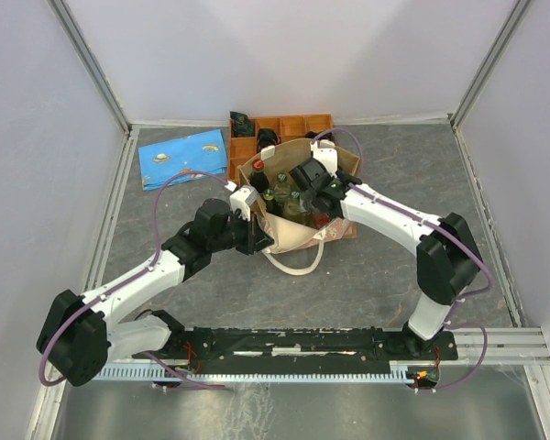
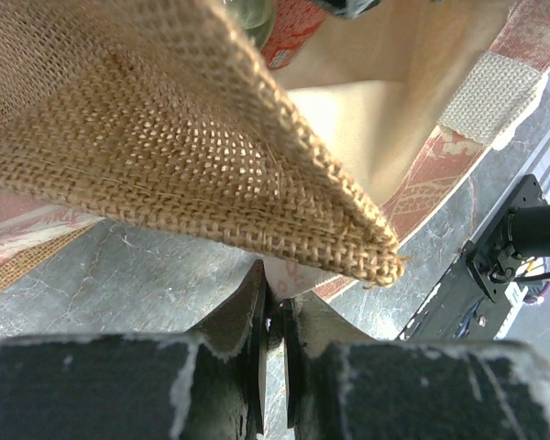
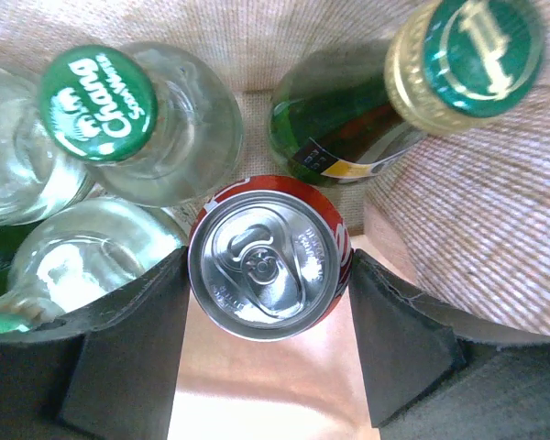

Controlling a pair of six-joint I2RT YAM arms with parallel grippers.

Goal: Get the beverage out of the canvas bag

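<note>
The tan canvas bag (image 1: 346, 165) stands open mid-table with several bottles and a can inside. In the right wrist view a red can (image 3: 268, 257) with a silver top stands upright between my right gripper's (image 3: 268, 268) fingers, which touch it on both sides, inside the bag (image 3: 495, 229). My right gripper (image 1: 313, 194) reaches into the bag from above. My left gripper (image 1: 257, 240) is at the bag's near left side. In the left wrist view it (image 2: 275, 298) is shut on a thin pinkish edge of the bag's fabric, under a burlap corner (image 2: 211, 156).
A clear bottle with a green Chang cap (image 3: 98, 103) and a green bottle with gold foil (image 3: 467, 50) crowd the can. An orange compartmented tray (image 1: 289, 126) stands behind the bag, and a blue patterned cloth (image 1: 183, 156) lies at the back left. The bag's cream handle (image 1: 298, 264) hangs forward.
</note>
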